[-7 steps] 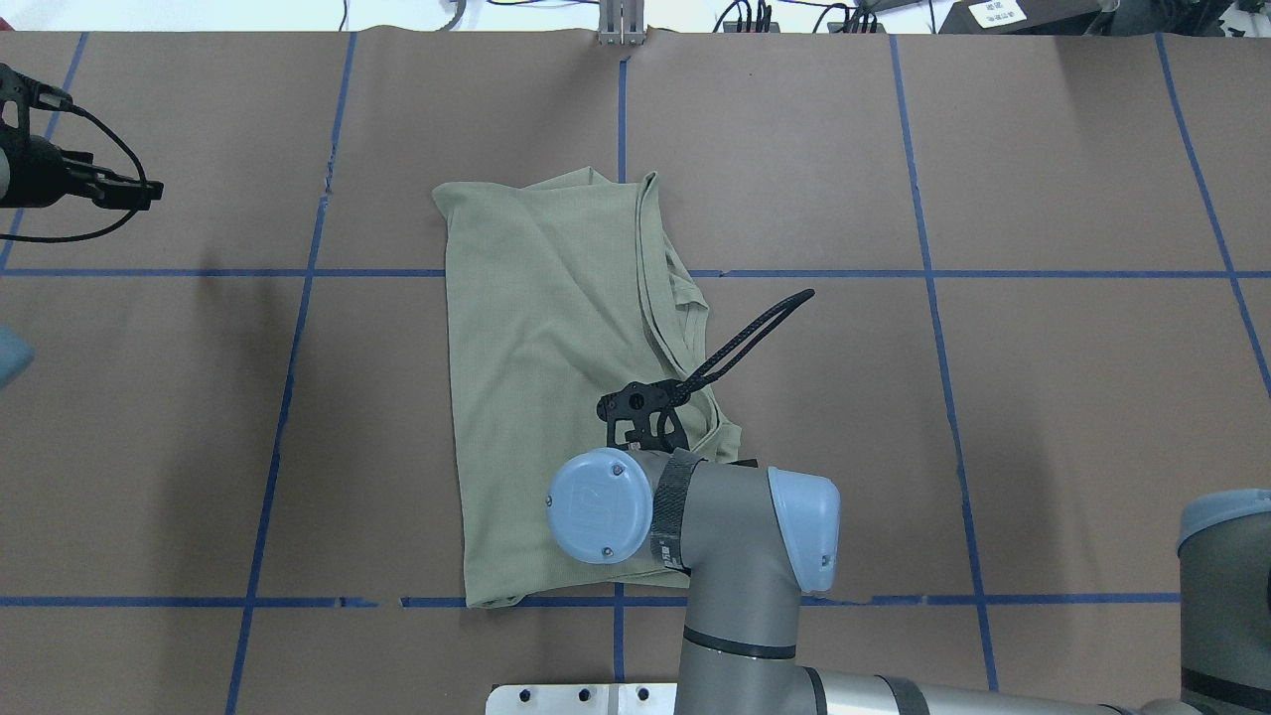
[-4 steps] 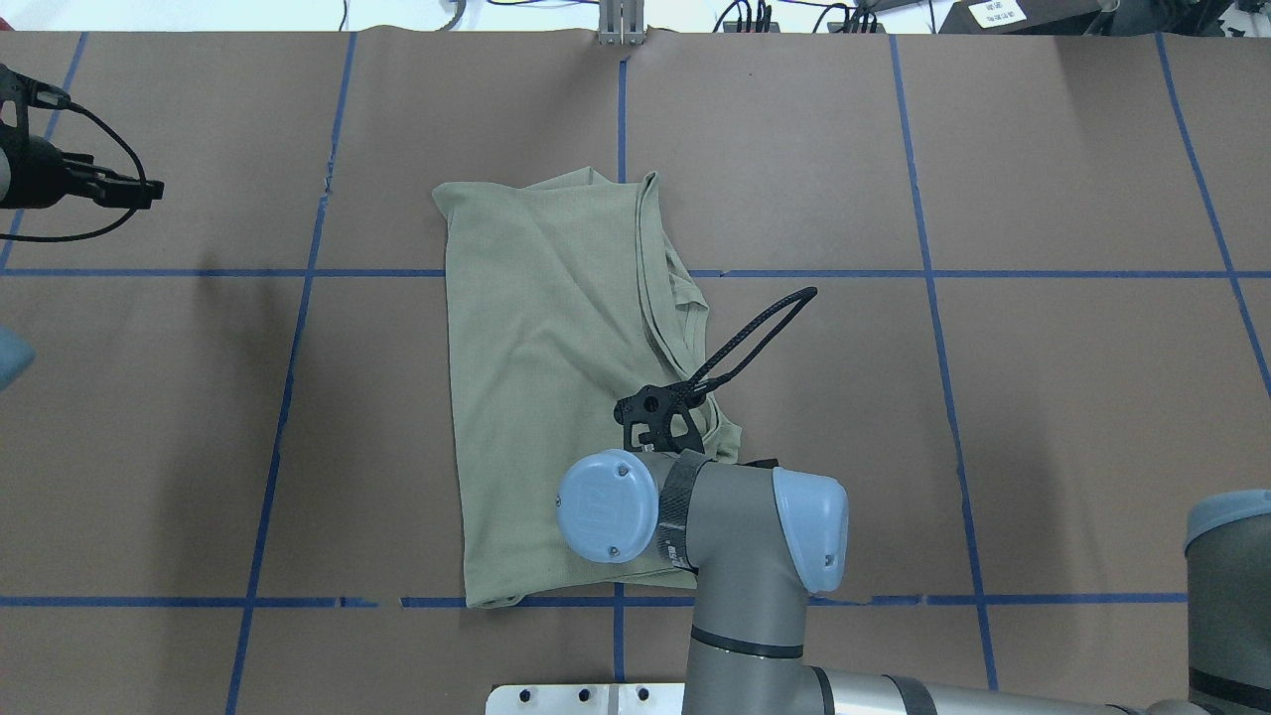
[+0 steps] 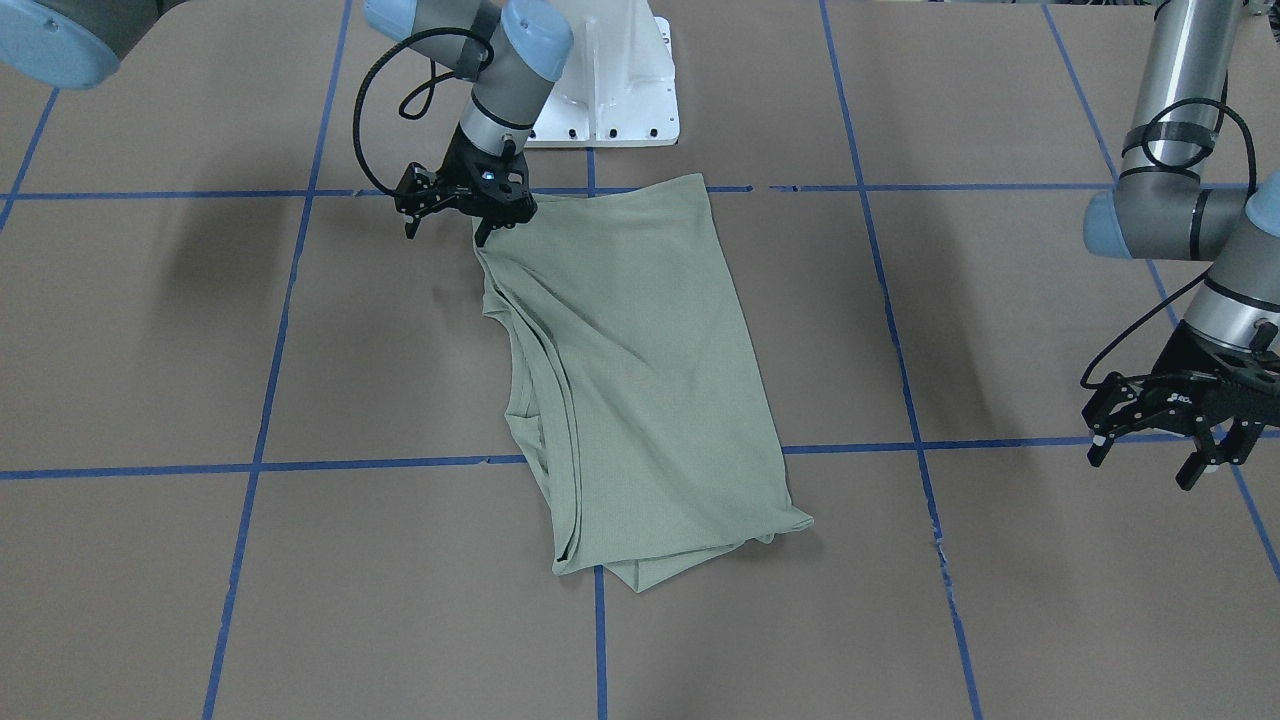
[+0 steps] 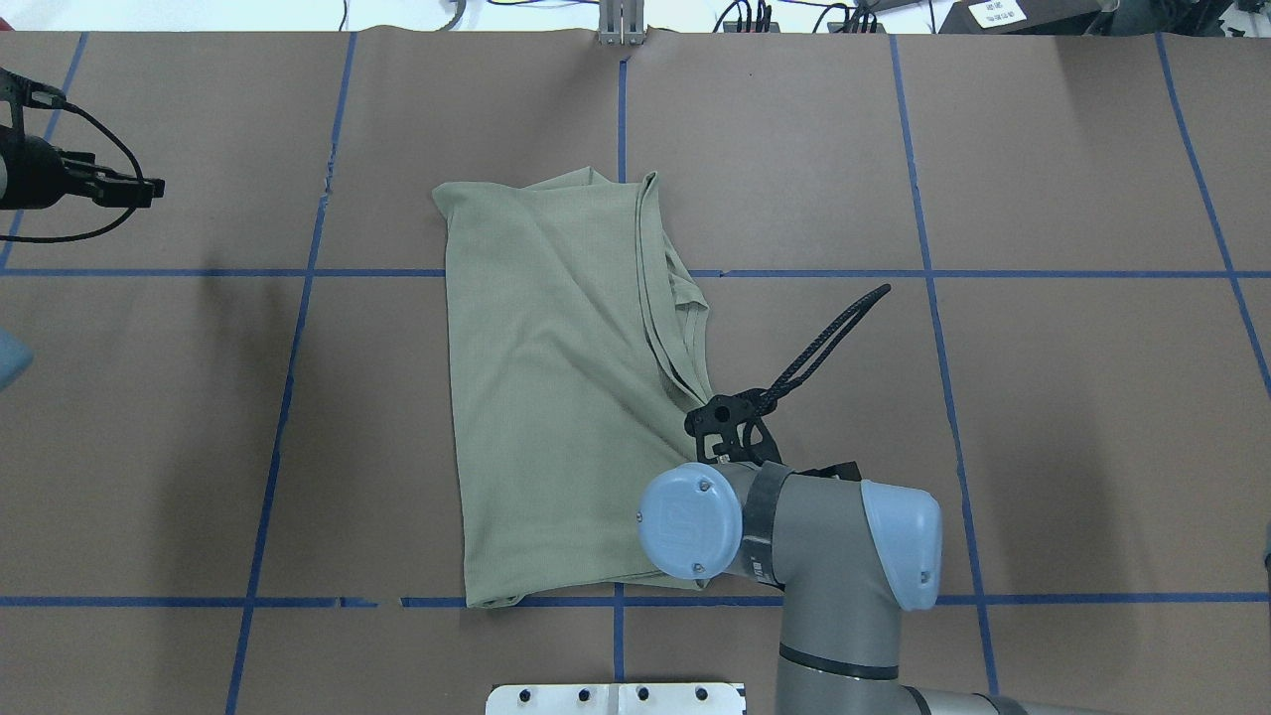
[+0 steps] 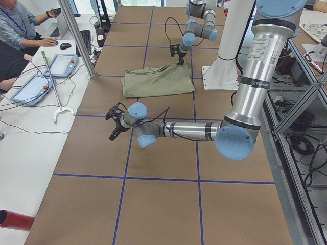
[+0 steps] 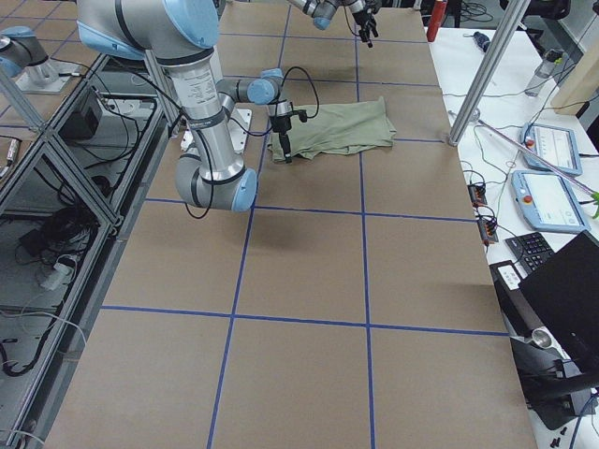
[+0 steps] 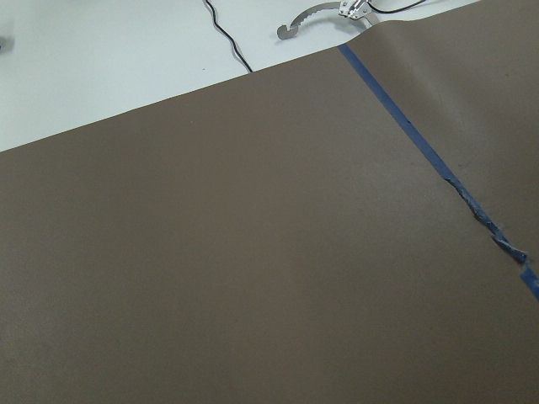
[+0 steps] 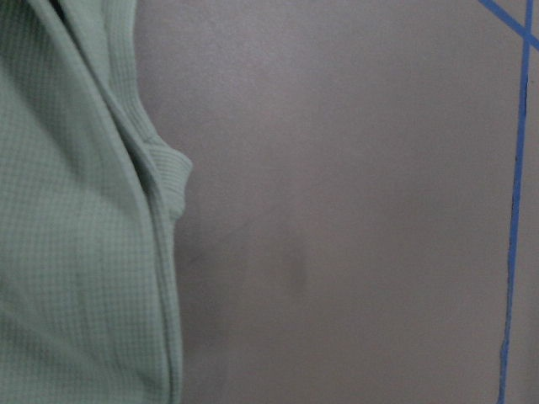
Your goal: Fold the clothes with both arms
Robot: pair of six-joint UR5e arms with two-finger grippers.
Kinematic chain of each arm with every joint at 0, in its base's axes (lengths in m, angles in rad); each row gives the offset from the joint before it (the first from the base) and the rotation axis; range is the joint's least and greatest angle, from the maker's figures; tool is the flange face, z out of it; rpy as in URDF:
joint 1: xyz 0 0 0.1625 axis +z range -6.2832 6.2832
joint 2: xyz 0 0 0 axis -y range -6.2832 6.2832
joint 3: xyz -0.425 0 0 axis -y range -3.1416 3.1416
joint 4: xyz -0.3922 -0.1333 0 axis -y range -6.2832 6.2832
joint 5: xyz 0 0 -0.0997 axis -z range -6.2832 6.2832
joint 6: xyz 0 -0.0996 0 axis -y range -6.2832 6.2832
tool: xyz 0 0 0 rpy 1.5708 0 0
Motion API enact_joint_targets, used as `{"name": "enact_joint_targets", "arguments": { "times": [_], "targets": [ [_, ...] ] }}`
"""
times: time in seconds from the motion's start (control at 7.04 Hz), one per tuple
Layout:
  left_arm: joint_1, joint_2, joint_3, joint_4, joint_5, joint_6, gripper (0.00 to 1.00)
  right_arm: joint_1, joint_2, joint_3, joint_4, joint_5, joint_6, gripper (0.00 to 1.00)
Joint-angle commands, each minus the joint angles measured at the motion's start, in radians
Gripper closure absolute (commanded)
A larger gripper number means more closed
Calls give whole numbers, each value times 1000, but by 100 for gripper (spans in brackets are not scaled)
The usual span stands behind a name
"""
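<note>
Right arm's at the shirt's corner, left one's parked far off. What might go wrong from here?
The right gripper is open with one finger at a corner of the shirt; a sideways move may snag it and spoil the fold.
The layered edge is staggered, so a pinch may catch only some layers.
The left gripper hangs off the cloth, so a one-sided pull could drag the whole shirt.

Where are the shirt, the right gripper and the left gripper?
shirt [image 4: 541, 397]: overhead view, middle of folded body
right gripper [image 3: 447, 232]: front-facing view, between its fingertips
left gripper [image 3: 1140, 472]: front-facing view, between its fingertips
</note>
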Motion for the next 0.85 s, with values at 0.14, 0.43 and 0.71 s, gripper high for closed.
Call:
{"name": "enact_joint_targets", "arguments": {
  "times": [0.14,0.43,0.71],
  "targets": [
    [0,2,-1,-1,0,-1,0,17,13,64,89,-9,-6,0],
    [0,2,-2,-1,0,-3,0,107,72,-32,357,-4,-58,0],
    [0,2,-2,-2,0,-3,0,204,284,-290,409,55,-88,0]
  ]
}}
